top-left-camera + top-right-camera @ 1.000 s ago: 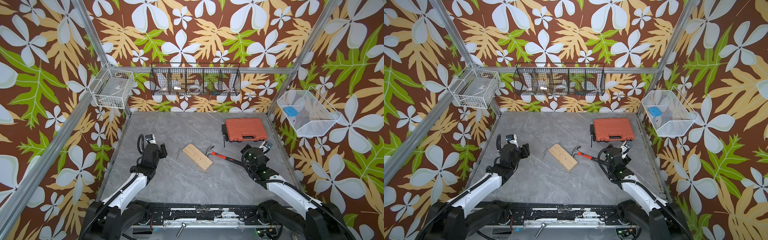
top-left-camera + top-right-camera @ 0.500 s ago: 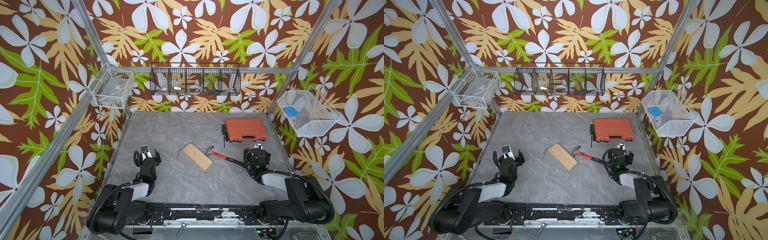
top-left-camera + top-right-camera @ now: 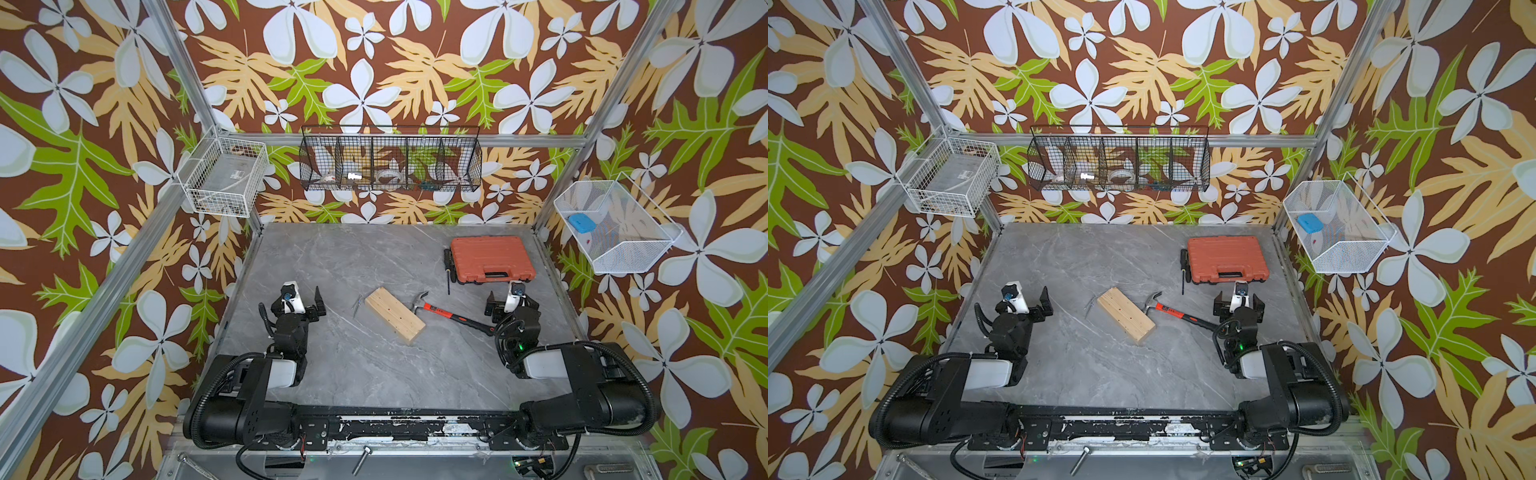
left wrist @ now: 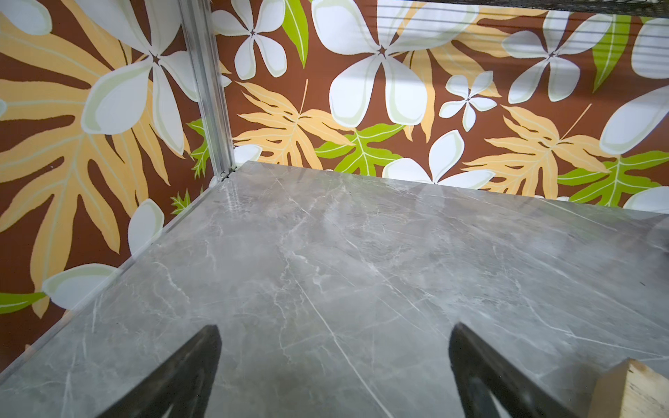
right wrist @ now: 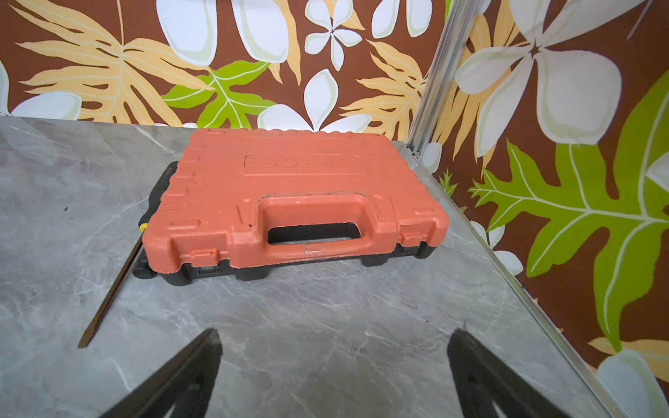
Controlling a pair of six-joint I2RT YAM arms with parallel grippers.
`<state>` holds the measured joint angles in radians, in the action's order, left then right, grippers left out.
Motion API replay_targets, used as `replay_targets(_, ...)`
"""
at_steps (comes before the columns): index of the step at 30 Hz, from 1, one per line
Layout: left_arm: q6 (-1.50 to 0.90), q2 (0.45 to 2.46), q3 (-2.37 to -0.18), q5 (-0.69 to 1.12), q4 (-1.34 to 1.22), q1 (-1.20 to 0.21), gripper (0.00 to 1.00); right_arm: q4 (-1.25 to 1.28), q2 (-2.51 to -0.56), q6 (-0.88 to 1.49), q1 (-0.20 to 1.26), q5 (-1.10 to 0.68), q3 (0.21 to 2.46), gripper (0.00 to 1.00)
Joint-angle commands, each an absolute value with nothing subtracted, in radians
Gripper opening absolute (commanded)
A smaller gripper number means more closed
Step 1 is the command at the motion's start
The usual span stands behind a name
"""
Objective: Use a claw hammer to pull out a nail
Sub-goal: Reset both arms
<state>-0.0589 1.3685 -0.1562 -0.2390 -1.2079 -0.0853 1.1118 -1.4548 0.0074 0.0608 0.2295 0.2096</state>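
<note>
The claw hammer [image 3: 440,311] [image 3: 1173,311] lies flat on the grey table, steel head against the right end of the wooden block [image 3: 395,316] [image 3: 1126,315], black tail pointing at my right gripper. Thin silvery nail pieces [image 3: 356,304] [image 3: 1089,304] lie loose on the table by the block's left end. My left gripper [image 3: 301,298] [image 3: 1027,300] [image 4: 335,329] stands open and empty left of the block; a block corner [image 4: 637,391] shows in the left wrist view. My right gripper [image 3: 510,301] [image 3: 1239,301] [image 5: 335,332] is open and empty beside the hammer's tail.
An orange tool case [image 3: 492,259] [image 5: 289,202] sits at the back right, with a thin black screwdriver [image 3: 448,274] [image 5: 108,296] along its left side. A black wire basket [image 3: 390,164] and two white baskets [image 3: 224,178] [image 3: 615,226] hang on the walls.
Both arms have folded down low toward the table's front, with the grippers staying near the same spots. The left jaws have spread wider. Hammer, block and nail pieces have not moved.
</note>
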Motion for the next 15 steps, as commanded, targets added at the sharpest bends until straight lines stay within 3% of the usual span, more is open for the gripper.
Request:
replay_targets(1, -0.071, 1.368, -0.156, -0.236, -1.242, -0.083, 1.0, 1.137, -1.456, 0.001, 0.062, 0.202, 0.213, 1.0)
replay_targets(15, -0.056, 1.367, -0.159, -0.189, -1.234, -0.081, 1.0, 1.12, -1.456, 0.009, 0.048, 0.182, 0.223, 1.0)
